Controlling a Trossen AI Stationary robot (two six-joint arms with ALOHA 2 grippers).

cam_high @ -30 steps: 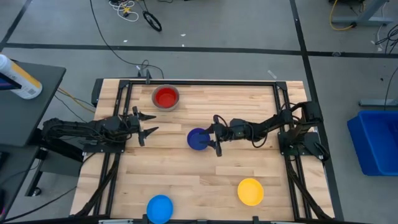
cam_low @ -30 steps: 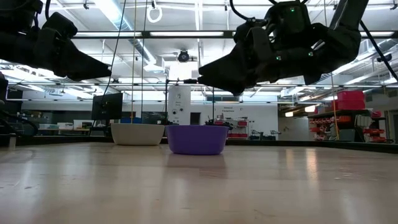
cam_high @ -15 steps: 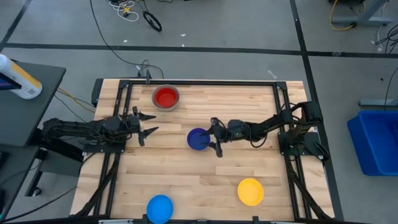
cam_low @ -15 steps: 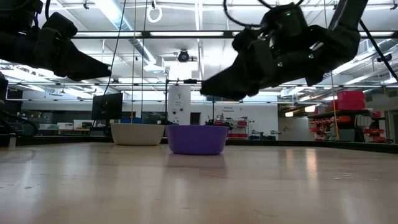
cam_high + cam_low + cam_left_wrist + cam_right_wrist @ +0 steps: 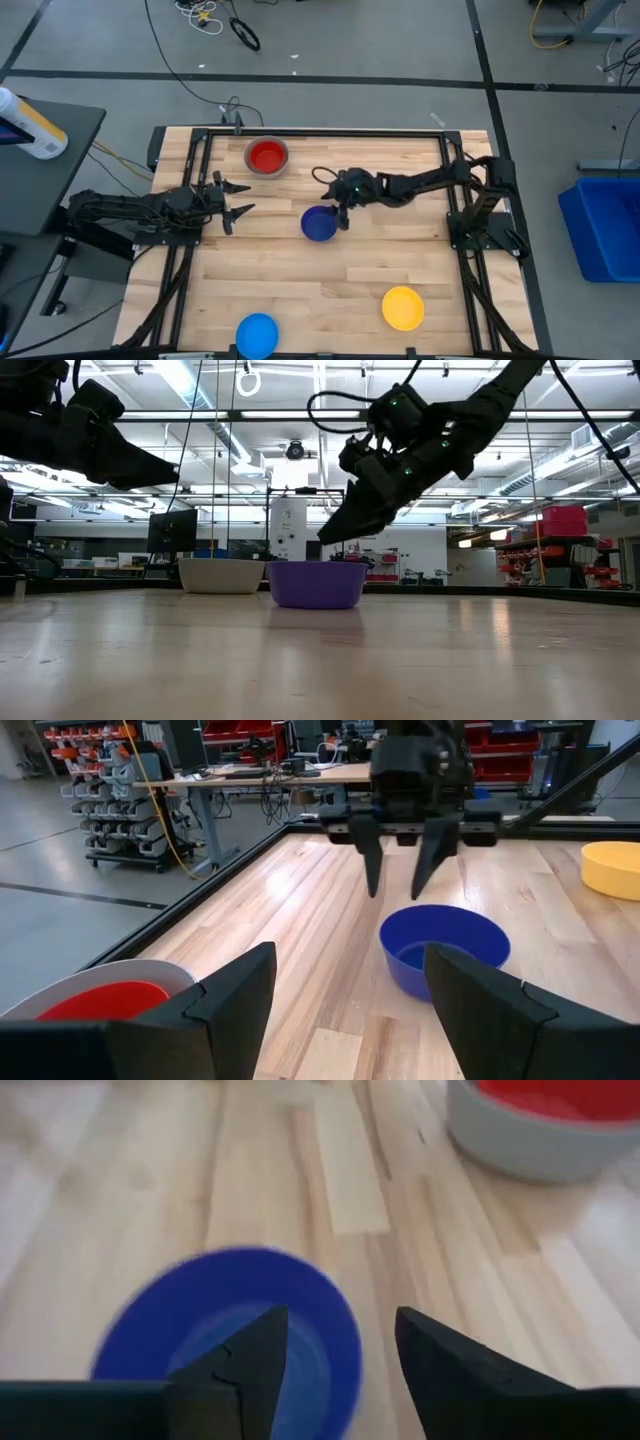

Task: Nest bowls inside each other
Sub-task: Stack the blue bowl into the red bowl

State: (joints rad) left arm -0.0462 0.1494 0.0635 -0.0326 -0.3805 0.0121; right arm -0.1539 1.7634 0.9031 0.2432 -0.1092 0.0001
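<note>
The dark blue bowl (image 5: 319, 224) stands upright on its base at the table's middle. My right gripper (image 5: 337, 208) hangs open just above the bowl's far right rim, fingers slanting down toward it; in the left wrist view its two fingers (image 5: 375, 870) are clear of the rim. A red bowl (image 5: 267, 156) sits inside the grey bowl (image 5: 283, 166) near the far edge. The yellow bowl (image 5: 403, 308) and the light blue bowl (image 5: 257, 335) stand near the front edge. My left gripper (image 5: 240, 200) waits open at the table's left, pointing level at the blue bowl.
Black frame rails (image 5: 320, 132) run along the table's far edge and sides. Bare wood lies between the blue bowl and the two front bowls. A blue bin (image 5: 608, 225) stands on the floor to the right.
My right gripper has swung from the blue bowl's right side toward the table's far edge and a little left, and has tipped its fingers further down over the bowl's far rim. The bowl has stayed where it was.
</note>
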